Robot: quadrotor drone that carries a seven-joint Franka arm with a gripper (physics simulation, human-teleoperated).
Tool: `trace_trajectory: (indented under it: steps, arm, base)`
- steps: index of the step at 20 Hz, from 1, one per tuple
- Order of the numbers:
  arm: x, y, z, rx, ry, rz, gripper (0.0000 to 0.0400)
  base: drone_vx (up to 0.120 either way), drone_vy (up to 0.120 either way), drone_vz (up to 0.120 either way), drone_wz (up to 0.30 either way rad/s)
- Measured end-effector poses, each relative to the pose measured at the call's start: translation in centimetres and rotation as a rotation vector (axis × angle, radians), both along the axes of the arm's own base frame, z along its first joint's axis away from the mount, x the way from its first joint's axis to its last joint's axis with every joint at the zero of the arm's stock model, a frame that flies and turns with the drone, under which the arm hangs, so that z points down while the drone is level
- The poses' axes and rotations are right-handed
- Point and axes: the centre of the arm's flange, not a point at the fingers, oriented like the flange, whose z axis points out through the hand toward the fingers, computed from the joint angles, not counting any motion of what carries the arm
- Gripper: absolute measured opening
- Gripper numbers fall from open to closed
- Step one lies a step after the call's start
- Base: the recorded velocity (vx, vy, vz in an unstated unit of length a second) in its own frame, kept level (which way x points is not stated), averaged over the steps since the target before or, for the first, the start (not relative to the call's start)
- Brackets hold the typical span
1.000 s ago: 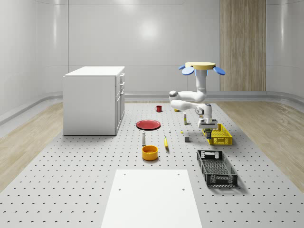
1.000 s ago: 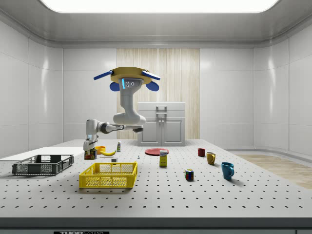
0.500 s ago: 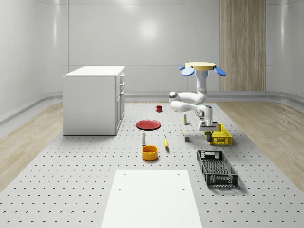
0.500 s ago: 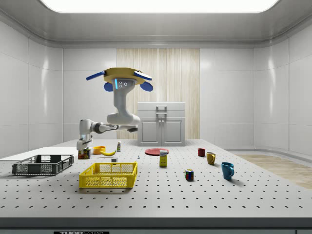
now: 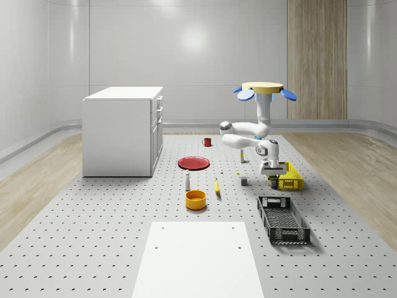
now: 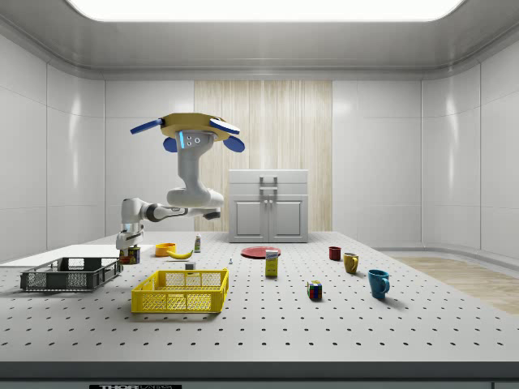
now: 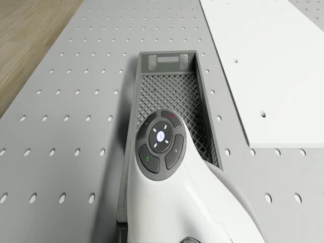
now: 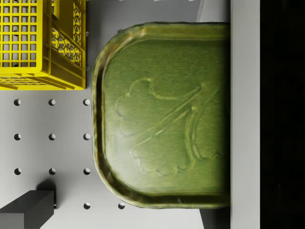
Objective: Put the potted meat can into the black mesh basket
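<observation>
Hovering: drone [image 5: 263, 90] airborne above the table [image 5: 111, 223], over the stretch beside the yellow basket [image 5: 289, 176]; in the side view it hangs above the yellow basket.
Arm: elbow folds out from under the drone, wrist turned straight down.
Gripper: [image 5: 272, 176] hangs above the table between the yellow basket and the black basket [image 5: 283, 218]; in the side view [image 6: 128, 250] just off the black basket's [image 6: 70, 273] right end, higher than its rim.
Jaws: closed on the can, one finger [image 8: 245, 114] flat against its side in the wrist view.
Can: [image 6: 130, 254] held clear of the table, not yet inside the black basket; the wrist view looks onto its greenish embossed end [image 8: 164, 117].
Black basket: [image 7: 172, 96] seen past the arm's wrist in the drone view, mesh floor bare where visible; lies lengthwise next to the white sheet [image 7: 263, 66].
Yellow basket: [image 8: 43, 43] corner just beside the can in the wrist view.
Small dark block: [image 8: 28, 210] on the table below the can, near it.
Elsewhere: orange bowl [image 5: 195, 199], banana [image 5: 217, 185], red plate [image 5: 194, 162], cabinet [image 5: 123, 130], all well apart from the gripper.
</observation>
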Motion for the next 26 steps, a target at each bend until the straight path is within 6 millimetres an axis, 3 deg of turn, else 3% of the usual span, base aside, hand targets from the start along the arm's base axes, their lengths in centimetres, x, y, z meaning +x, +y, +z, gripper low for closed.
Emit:
trace_trajectory:
  steps: [26]
  arm:
    - [0.0, 0.0, 0.0, 0.0, 0.0, 0.0, 0.0282]
  base:
    - [0.12, 0.0, 0.0, 0.0]
